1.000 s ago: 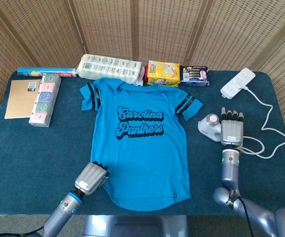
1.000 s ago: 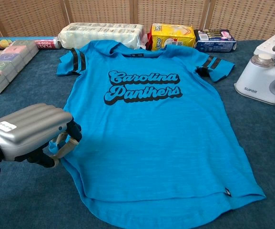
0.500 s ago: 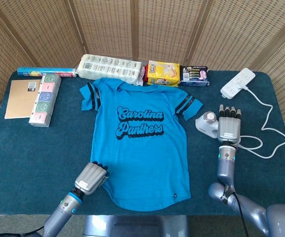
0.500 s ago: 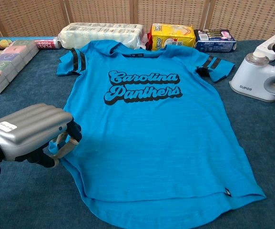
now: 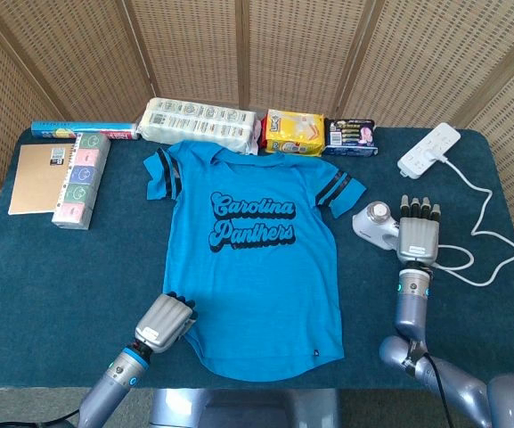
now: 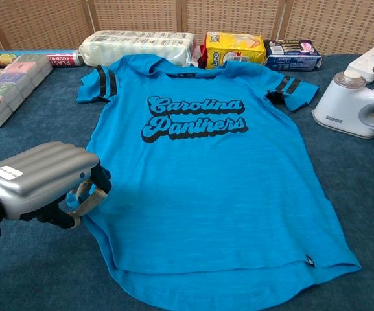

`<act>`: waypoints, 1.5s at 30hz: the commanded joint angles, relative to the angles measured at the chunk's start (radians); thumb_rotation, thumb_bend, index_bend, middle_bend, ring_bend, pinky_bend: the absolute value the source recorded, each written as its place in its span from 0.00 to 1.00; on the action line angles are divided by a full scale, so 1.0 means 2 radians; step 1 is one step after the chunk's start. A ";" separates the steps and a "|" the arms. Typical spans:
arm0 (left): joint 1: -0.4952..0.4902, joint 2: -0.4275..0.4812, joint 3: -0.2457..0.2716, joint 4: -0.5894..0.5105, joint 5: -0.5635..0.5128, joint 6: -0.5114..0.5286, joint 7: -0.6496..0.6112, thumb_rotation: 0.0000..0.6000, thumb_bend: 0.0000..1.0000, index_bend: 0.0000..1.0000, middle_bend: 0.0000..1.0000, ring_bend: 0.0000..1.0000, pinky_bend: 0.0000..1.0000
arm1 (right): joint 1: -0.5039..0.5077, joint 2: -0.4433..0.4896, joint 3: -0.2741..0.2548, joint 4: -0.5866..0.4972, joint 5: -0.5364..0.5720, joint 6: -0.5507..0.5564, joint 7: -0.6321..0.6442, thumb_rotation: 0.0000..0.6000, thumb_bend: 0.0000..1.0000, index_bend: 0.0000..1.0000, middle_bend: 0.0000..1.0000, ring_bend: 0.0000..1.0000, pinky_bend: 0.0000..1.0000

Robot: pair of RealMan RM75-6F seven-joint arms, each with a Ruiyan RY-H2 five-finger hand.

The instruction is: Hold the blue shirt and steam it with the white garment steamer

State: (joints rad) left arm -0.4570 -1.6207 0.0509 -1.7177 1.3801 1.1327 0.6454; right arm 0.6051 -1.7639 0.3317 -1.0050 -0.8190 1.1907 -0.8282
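Here, one blue shirt (image 5: 255,254), one white garment steamer (image 5: 376,223) — two hands.

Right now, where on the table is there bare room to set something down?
Bare dark teal cloth lies left of the blue shirt, below the brown notebook and the box of pastel packs. The back edge is crowded with packages. The right side holds the white garment steamer, the right hand and the white cable.
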 commanded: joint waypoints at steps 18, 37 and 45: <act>0.003 0.047 0.019 -0.074 -0.045 -0.015 0.047 1.00 0.39 0.78 0.68 0.47 0.45 | -0.023 0.116 -0.001 -0.209 -0.010 0.035 -0.015 1.00 0.38 0.00 0.12 0.07 0.09; -0.002 0.122 0.054 -0.173 -0.140 -0.009 0.117 1.00 0.32 0.45 0.53 0.34 0.37 | -0.025 0.153 -0.002 -0.242 0.018 0.044 -0.003 1.00 0.38 0.00 0.12 0.07 0.09; -0.007 0.154 0.064 -0.193 -0.163 -0.008 0.112 1.00 0.32 0.42 0.51 0.33 0.36 | -0.026 0.164 -0.005 -0.249 0.025 0.041 0.015 1.00 0.38 0.00 0.12 0.07 0.09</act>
State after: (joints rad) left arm -0.4687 -1.3228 0.1737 -2.0957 1.0591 1.1156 0.8746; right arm 0.5536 -1.4378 0.3231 -1.5013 -0.7690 1.2730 -0.8014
